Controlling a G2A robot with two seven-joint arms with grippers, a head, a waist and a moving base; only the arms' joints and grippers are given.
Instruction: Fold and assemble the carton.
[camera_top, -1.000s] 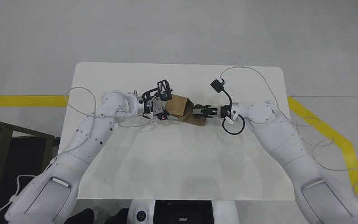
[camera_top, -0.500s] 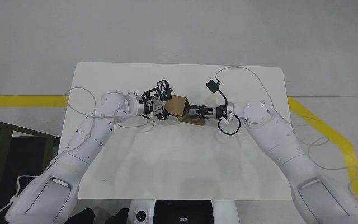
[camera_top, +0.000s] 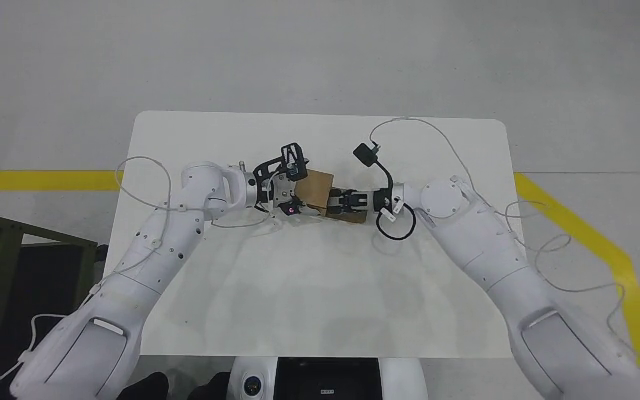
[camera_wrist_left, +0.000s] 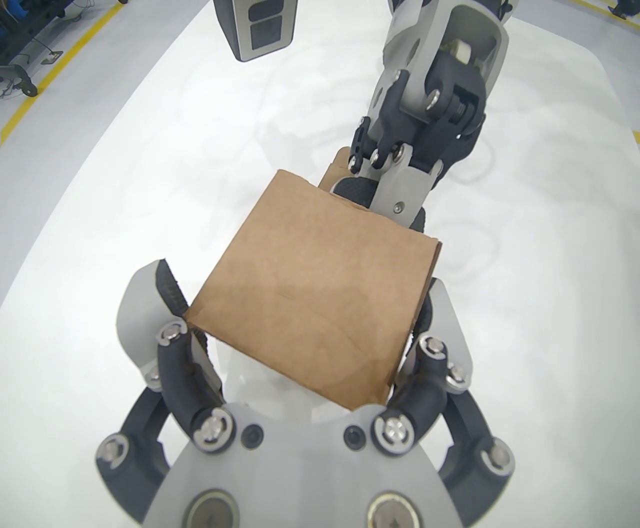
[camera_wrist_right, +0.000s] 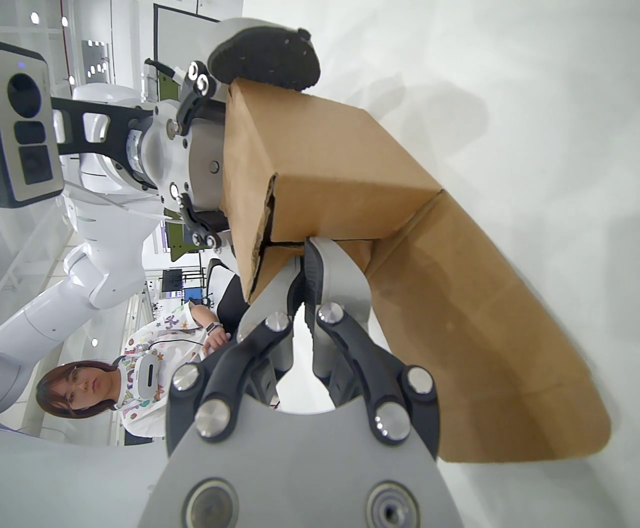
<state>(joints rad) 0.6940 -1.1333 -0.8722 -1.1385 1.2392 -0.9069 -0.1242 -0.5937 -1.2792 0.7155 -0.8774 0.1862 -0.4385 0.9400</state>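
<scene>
"White table (camera_top: 320, 300), grey floor around it, a yellow stripe (camera_top: 55, 180) painted on the floor. Where is the carton?"

"The carton (camera_top: 320, 187) sits over the table's far half, between the two arms. The left gripper (camera_wrist_left: 300, 305) is wide open around it, one pad at each side wall."

"And the other one?"

"The right gripper (camera_wrist_right: 302, 270) has its fingers drawn together, with the tips touching the cardboard at the slit in the carton's end."

"Anything crowding it?"

"One long flap (camera_wrist_right: 490, 350) hangs open just beside that gripper. The right arm's wrist camera (camera_top: 363, 153) stands near the carton's far corner, not touching it."
</scene>
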